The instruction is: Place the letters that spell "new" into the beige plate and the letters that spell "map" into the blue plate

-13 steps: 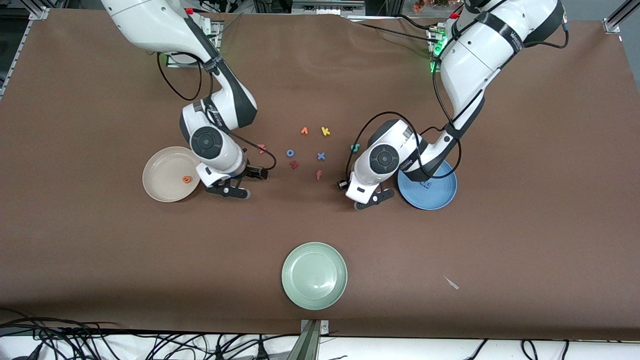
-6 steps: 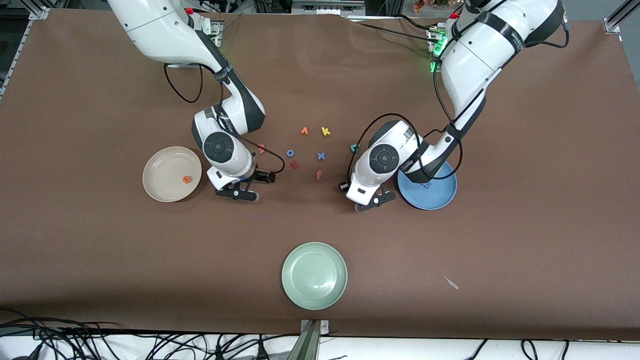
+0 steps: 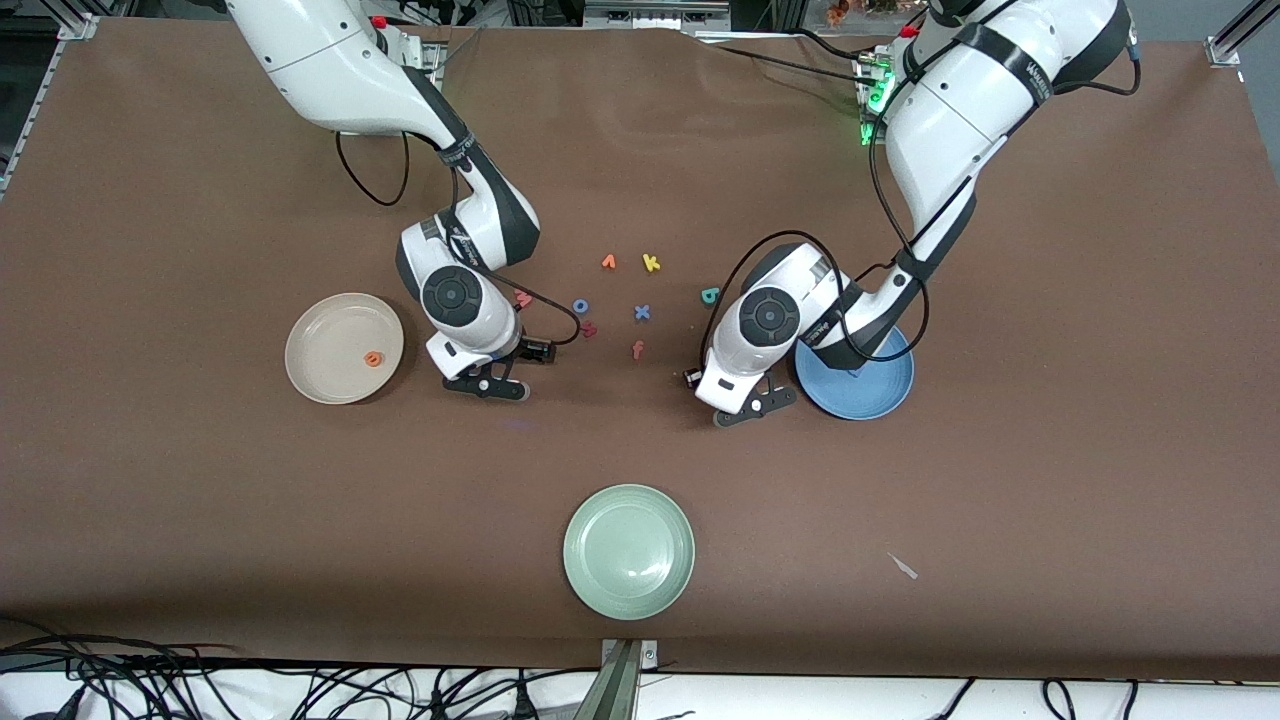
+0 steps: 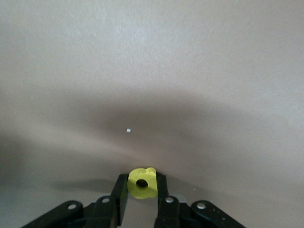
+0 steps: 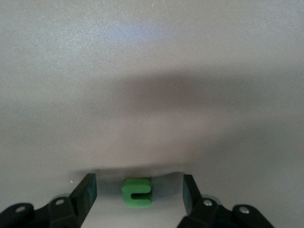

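Left wrist view shows the yellow letter pinched between the left hand's two fingers, low over the bare bench. The grip looks centred on the letter's round bowl, so the step now, as I judge it, is to lift straight up and carry it to the blue plate, which lies just beside that hand toward the left arm's end of the bench. Lifting before swinging sideways should keep the small foam piece from dragging and twisting in the fingers.

The green letter lies flat on the bench between the right hand's spread fingers — not yet touched on either side. That hand should close evenly with the letter midway, then carry it to the beige plate, where the orange letter already rests.

Still loose among the other letters are the pink-red letter and the teal letter. A dark shape in the blue plate is partly hidden by the left arm — I cannot tell what it is.
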Controlling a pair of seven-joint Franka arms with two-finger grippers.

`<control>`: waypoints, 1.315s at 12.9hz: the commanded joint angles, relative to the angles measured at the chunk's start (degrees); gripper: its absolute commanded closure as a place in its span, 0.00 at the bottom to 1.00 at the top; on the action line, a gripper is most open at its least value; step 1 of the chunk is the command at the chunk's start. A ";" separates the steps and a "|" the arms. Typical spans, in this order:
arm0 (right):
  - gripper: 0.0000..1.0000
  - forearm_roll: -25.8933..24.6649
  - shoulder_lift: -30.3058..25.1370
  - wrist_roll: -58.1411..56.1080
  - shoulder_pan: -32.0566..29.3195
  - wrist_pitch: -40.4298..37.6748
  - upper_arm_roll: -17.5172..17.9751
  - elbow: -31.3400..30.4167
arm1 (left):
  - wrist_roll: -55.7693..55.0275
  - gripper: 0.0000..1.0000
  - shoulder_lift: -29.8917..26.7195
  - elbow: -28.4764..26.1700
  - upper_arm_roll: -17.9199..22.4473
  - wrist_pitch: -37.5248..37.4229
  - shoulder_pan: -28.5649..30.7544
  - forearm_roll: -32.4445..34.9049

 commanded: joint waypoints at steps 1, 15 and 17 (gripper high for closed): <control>0.28 0.83 0.71 0.21 0.66 0.00 -0.05 0.95 | -0.06 0.88 -0.69 0.38 0.56 -1.19 0.83 1.77; 0.68 0.74 1.24 -0.32 0.75 0.00 0.57 0.25 | 41.69 0.78 -9.84 -4.09 0.03 -23.10 15.60 1.60; 0.72 0.74 1.33 -1.27 0.75 0.00 0.57 0.25 | 41.60 0.01 -9.84 -4.63 0.03 -22.64 15.60 1.42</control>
